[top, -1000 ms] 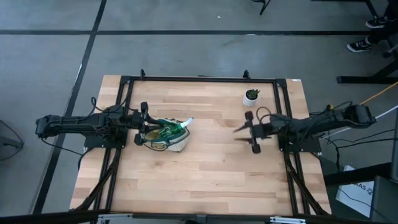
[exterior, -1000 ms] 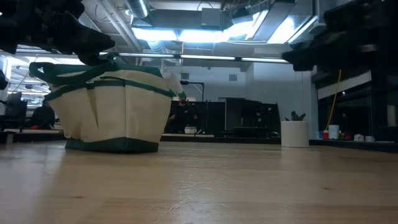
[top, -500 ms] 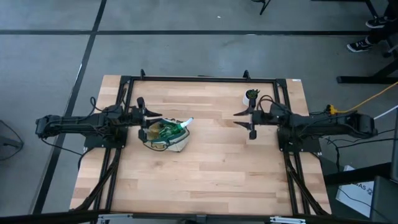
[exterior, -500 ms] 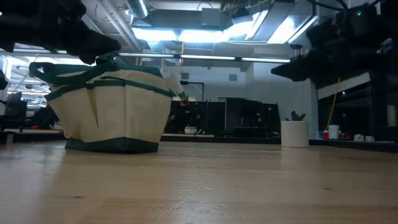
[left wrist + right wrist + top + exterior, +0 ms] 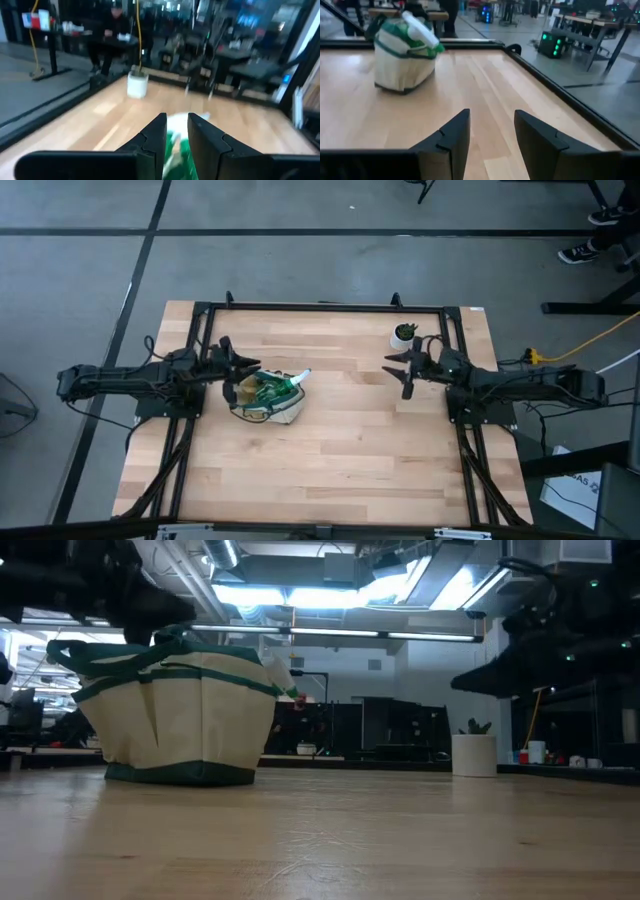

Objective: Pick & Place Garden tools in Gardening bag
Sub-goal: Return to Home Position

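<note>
The cream gardening bag (image 5: pixel 268 402) with green trim stands on its base at the table's left middle, also in the low view (image 5: pixel 180 710) and the right wrist view (image 5: pixel 400 60). A green spray bottle (image 5: pixel 284 386) sticks out of its open top, white nozzle (image 5: pixel 418 23) leaning over the rim. My left gripper (image 5: pixel 248 368) hovers level just above the bag's left rim (image 5: pixel 165 635), fingers (image 5: pixel 176 120) narrowly open with nothing between them. My right gripper (image 5: pixel 397 372) is open and empty (image 5: pixel 490 117) near the table's right side, clear of the bag.
A small green plant in a white pot (image 5: pixel 404 334) stands at the far right, close behind my right gripper, also in the low view (image 5: pixel 474 752). A black frame (image 5: pixel 320 307) runs along the table's edges. Bare wood (image 5: pixel 340 450) lies between the arms and toward the near edge.
My right gripper has swung toward the table's far edge, pulled back a little toward the right edge, and rolled about its own line, staying open. My left gripper has rolled in place above the bag. The bag and the spray bottle have not moved.
</note>
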You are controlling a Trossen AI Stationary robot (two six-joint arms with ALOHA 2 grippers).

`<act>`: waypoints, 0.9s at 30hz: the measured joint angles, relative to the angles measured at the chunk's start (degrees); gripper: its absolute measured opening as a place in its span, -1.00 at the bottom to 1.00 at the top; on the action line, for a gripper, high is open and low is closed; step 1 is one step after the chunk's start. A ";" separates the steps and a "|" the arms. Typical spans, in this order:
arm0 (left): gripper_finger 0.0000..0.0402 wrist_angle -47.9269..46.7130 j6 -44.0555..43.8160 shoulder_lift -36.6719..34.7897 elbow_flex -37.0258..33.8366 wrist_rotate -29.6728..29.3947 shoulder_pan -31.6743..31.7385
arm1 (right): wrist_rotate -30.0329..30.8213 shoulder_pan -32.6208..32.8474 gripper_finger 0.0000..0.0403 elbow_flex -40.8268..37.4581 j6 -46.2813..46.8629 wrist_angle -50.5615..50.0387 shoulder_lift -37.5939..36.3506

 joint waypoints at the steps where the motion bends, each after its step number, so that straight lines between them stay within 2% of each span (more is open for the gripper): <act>1: -0.64 1.35 -0.29 0.00 0.11 0.04 -0.01 | 0.00 0.01 -0.21 -0.38 -0.63 -0.01 -0.81; 10: -0.64 1.51 5.09 -0.14 3.54 0.47 -0.01 | 2.96 -0.09 -0.21 -0.30 -3.97 -3.23 -6.61; 14: -0.64 -2.21 6.07 -0.72 3.46 2.35 -0.02 | 2.96 -0.11 -0.21 -0.30 -5.07 -3.35 -7.40; 18: -0.64 -1.74 6.21 -3.23 -0.35 3.67 -0.02 | 2.96 -0.09 -0.21 -0.30 -8.69 -3.47 -7.37; 23: -0.64 6.89 6.38 -10.60 -9.07 3.79 -0.02 | 2.94 -0.09 -0.21 -0.30 -8.67 -3.48 -7.34; 27: -0.64 4.38 8.87 -16.39 -8.96 3.60 -0.02 | 2.94 -0.07 -0.21 -0.30 -8.65 -3.47 -7.32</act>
